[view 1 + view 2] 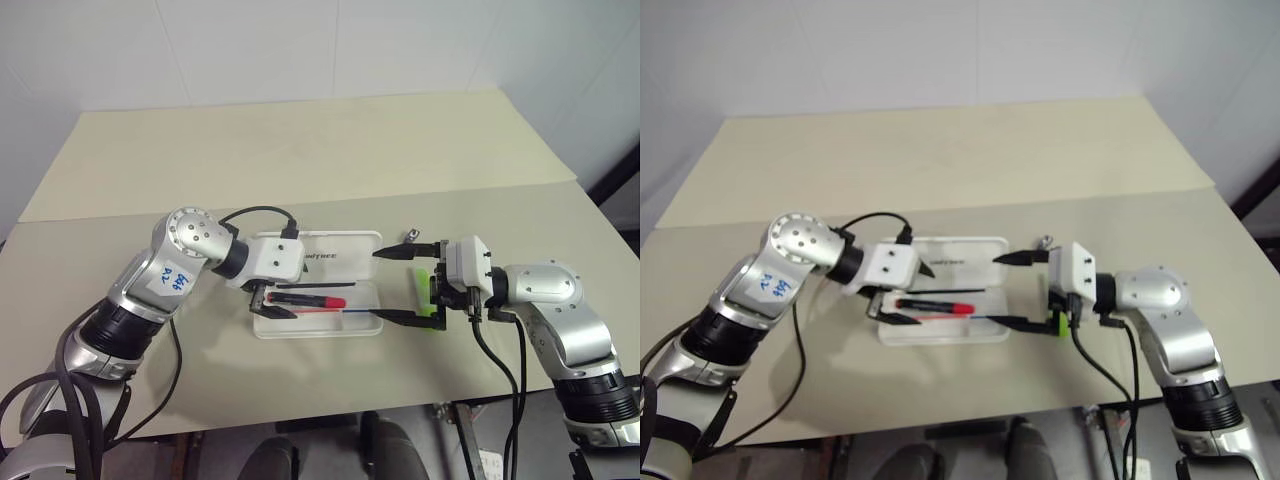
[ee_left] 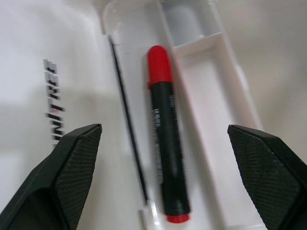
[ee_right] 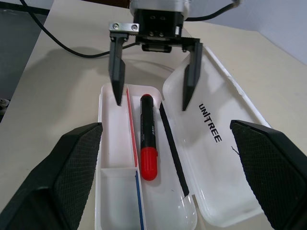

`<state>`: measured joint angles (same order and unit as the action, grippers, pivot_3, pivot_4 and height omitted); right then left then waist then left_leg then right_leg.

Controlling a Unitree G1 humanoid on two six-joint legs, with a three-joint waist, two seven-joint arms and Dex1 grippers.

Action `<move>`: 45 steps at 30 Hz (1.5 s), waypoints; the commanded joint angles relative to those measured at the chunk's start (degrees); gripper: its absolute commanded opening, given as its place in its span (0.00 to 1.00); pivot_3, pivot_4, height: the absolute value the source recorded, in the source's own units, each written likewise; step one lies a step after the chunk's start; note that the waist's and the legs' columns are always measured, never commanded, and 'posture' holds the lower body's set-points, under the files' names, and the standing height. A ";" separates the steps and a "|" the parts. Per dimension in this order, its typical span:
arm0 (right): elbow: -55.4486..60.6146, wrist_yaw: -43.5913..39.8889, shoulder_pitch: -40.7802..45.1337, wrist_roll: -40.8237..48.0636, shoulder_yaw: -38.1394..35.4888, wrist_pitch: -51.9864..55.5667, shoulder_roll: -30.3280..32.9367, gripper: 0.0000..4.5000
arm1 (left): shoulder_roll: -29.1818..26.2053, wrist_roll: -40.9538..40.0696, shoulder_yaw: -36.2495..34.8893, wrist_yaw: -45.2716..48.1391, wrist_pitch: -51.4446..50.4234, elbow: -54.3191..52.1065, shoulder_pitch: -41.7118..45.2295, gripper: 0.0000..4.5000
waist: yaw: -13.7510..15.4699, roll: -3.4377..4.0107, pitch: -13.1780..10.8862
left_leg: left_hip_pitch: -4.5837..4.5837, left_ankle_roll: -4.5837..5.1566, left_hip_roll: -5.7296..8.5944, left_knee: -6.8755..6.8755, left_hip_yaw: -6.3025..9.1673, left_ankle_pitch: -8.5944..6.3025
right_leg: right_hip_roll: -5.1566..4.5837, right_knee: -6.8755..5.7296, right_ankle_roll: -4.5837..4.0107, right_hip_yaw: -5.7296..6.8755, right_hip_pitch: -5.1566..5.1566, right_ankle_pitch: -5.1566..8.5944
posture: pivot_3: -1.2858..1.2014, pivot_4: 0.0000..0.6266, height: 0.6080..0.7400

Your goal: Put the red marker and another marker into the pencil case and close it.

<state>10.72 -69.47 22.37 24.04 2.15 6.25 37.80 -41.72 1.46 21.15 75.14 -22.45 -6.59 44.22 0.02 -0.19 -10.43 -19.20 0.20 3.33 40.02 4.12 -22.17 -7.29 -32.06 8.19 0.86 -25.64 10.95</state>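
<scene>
The white pencil case (image 1: pixel 340 245) lies open at the table's middle, lid folded back with dark lettering on it. The red marker (image 1: pixel 312 300), black barrel and red cap, rests loose in the tray, beside thin red, blue and black lines. My left gripper (image 1: pixel 280 295) hovers open over the tray's left end, its fingers (image 2: pixel 72 167) astride the red marker (image 2: pixel 165 143) without touching it. My right gripper (image 1: pixel 380 286) is open at the case's right end, pointing left. The lime-green marker (image 1: pixel 423 275) lies on the table under that gripper, partly hidden.
A small dark metal bit (image 1: pixel 410 236) sits just beyond the right gripper. The beige table (image 1: pixel 300 150) stretches far back past a seam. A black cable (image 1: pixel 255 212) loops over my left wrist. The table's front edge runs close below the case.
</scene>
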 commanded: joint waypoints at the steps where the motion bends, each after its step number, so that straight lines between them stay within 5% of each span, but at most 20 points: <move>1: 0.29 0.26 1.20 0.51 -0.31 -0.40 -0.22 1.00 | -1.80 -2.16 -2.55 0.87 0.28 -2.96 -0.50 0.99 | -0.01 0.00 0.00 | 0.00 0.00 0.00 0.00 0.00 0.00 | 0.00 0.00 0.00 0.00 0.00 0.00 | 0.52 0.24 1.00; 20: -1.42 2.79 2.99 -0.47 -1.71 4.77 1.63 1.00 | -3.67 -13.71 -9.38 -0.55 -2.26 -11.02 -5.33 0.99 | -0.03 0.00 0.00 | 0.01 -0.01 0.00 0.00 0.01 0.00 | 0.00 0.00 -0.01 -0.01 0.00 -0.01 | 0.52 0.24 1.00; 31: 7.34 16.84 6.19 3.60 -7.49 45.29 15.18 1.00 | -5.76 -18.95 -18.00 -6.81 -6.43 -15.65 -9.41 0.99 | 0.56 0.00 0.00 | -0.05 -0.02 -0.01 -0.04 0.03 -0.02 | -0.04 0.06 -0.03 0.00 -0.05 0.00 | 0.52 0.24 1.00; 40: 10.92 26.60 17.34 5.57 -1.56 80.33 19.12 1.00 | -7.28 -21.27 -19.16 -7.88 -6.30 -17.96 -13.95 0.99 | 0.70 0.00 0.00 | -0.04 -0.01 -0.05 -0.06 0.05 -0.03 | -0.08 0.11 -0.12 0.01 -0.11 -0.07 | 0.52 0.24 1.00; 45: 8.34 31.37 21.60 8.31 4.97 86.16 20.17 1.00 | -6.46 -21.25 -18.16 -9.73 -6.52 -19.77 -15.65 0.99 | 1.22 0.00 0.00 | -0.08 0.03 -0.03 -0.06 -0.03 -0.05 | -0.09 0.17 -0.12 0.07 -0.10 -0.07 | 0.52 0.24 1.00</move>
<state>19.44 -40.05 42.25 31.03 5.94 91.45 56.16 -48.21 -18.93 3.34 66.12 -29.41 -23.96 28.70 1.24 -0.19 -10.43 -19.28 0.26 3.31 39.95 4.10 -22.23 -7.41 -31.87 8.07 0.91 -25.76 10.87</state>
